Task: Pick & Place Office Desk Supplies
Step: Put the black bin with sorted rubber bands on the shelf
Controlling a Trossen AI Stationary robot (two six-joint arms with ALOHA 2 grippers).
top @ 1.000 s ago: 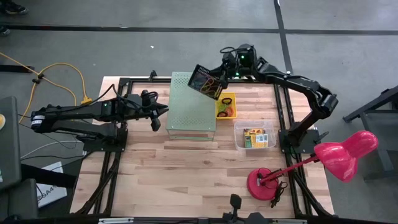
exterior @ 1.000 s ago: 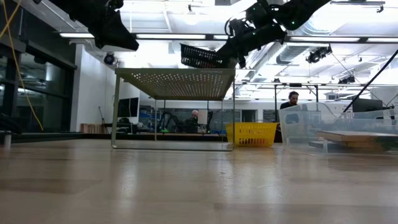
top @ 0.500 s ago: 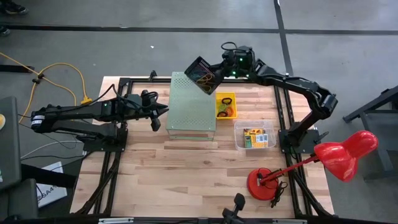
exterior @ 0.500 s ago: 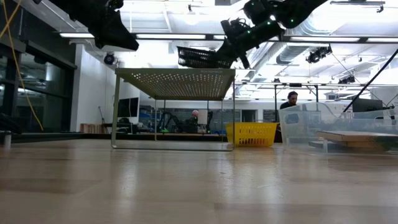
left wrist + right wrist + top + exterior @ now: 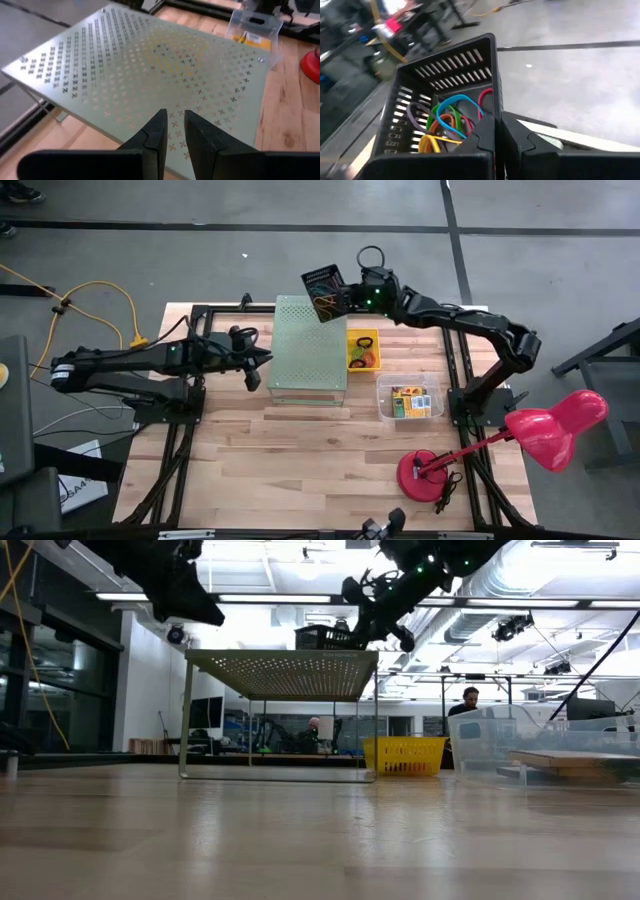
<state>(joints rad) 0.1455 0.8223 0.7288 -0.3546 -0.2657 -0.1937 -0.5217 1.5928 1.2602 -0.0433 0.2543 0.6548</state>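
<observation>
The right end effector (image 5: 345,297) pinches the wall of a black basket (image 5: 322,284) of bands (image 5: 451,120) above the perforated box's (image 5: 308,350) far edge; next, it likely calls for lowering onto it. The left end effector (image 5: 256,361), slightly open, waits beside the box.

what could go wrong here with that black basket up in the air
The right hand pinches only one wall of the black basket, held above the far edge of the pale-green perforated stand. The basket could pivot or slip in that thin grip. It looks tilted in the high view, so the loose elastic bands might spill. Lowering it, it might clip the stand's edge.
</observation>
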